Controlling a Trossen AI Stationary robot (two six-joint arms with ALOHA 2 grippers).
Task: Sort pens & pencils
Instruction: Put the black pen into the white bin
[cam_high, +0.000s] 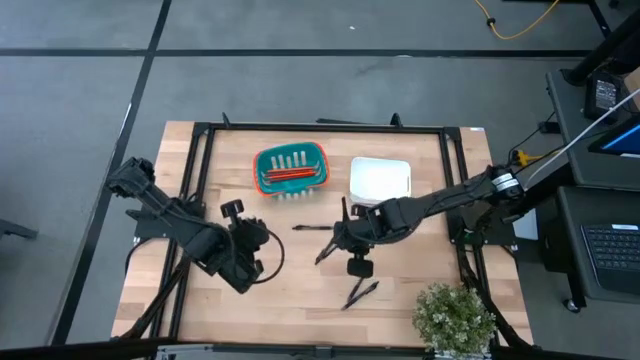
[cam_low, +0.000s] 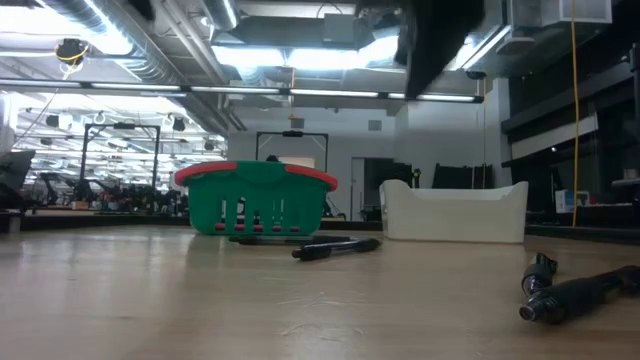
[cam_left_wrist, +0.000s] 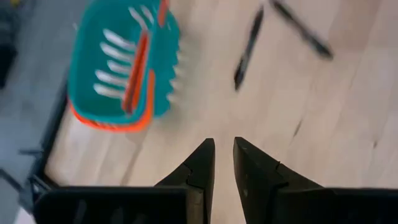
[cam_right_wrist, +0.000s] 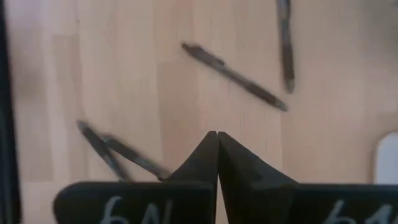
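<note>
The right gripper (cam_right_wrist: 217, 144), fingers pressed shut and empty, hovers over black pens (cam_high: 361, 294) scattered mid-table. The left gripper (cam_left_wrist: 224, 163), slightly parted, moves at left. Red pencils (cam_high: 291, 174) lie in the basket (cam_high: 266, 160), apparently three or four.

Around my wooden bench (cam_high: 300, 300) lies grey floor (cam_high: 300, 80) crossed by dark lines, a yellow cable (cam_high: 515, 25) trailing over it. A desk with a keyboard (cam_high: 610, 250) stands beside me. Beyond, long ceiling lights (cam_low: 290, 55) glow over ducts and a dark doorway (cam_low: 290, 150).
</note>
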